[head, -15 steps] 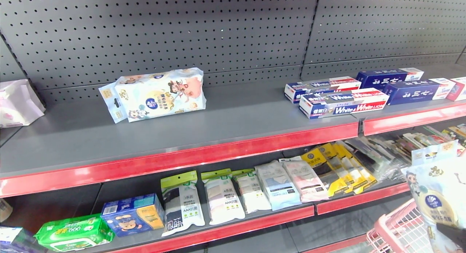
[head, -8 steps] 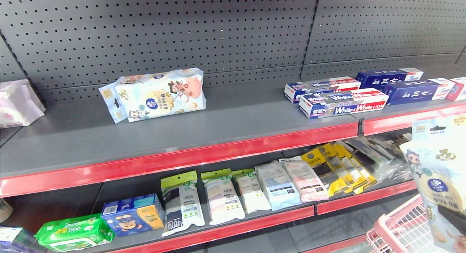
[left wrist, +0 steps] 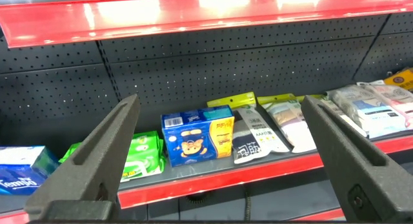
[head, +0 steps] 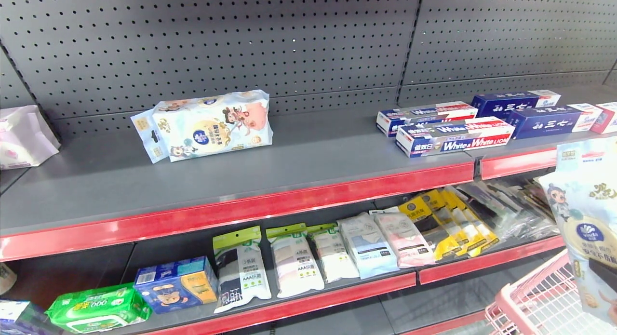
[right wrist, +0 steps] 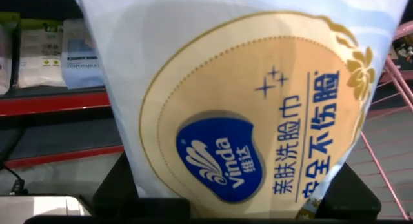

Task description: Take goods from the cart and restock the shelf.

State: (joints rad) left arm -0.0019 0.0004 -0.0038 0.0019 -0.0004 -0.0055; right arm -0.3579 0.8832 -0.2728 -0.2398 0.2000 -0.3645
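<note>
Two claws are mine. The right claw (right wrist: 235,201) is clamped on a soft pack (head: 585,219), white with cartoon figures and a gold ring around a blue badge. A dark finger presses each side of the pack's lower part. I hold the pack upright at my far right, above the pink wire cart (head: 530,301) and in front of the shelving. Its top flap reaches level with the red front strip of the upper shelf (head: 241,209). Whether it touches that strip I cannot tell.

My left claw (left wrist: 219,111) hangs low with its fingers (left wrist: 97,159) spread wide apart and nothing between them. It faces the lower shelf (left wrist: 213,182), where a blue box (left wrist: 197,133) stands just beside a green wipes pack (left wrist: 139,161).

A second soft pack (head: 207,123) of the same print lies on its side on the upper shelf, close to the perforated back panel (head: 217,41). Well to its right lie the toothpaste boxes (head: 453,135), some white and red, some dark blue. On the lower shelf a row of flat hanging pouches (head: 332,253) leans along the front lip.
</note>
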